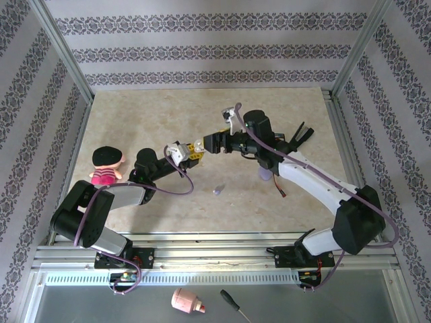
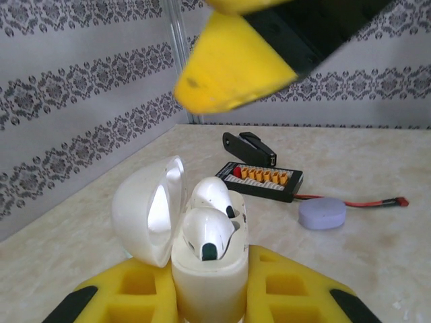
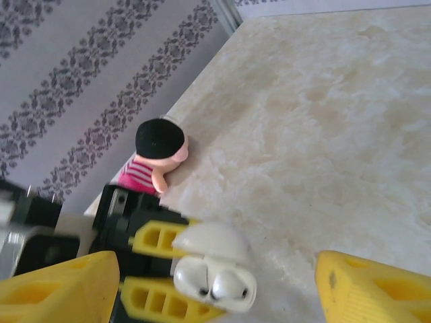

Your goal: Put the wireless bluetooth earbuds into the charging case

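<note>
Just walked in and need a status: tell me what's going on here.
The left gripper is shut on a white charging case, lid open. Two white earbuds sit in it. The right gripper hangs open close to the case, holding nothing. A lilac case lies on the table.

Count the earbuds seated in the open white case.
2. One white earbud sits at the front of the charging case, the other behind it, beside the open lid. The left gripper holds the case; none appears hidden.
</note>
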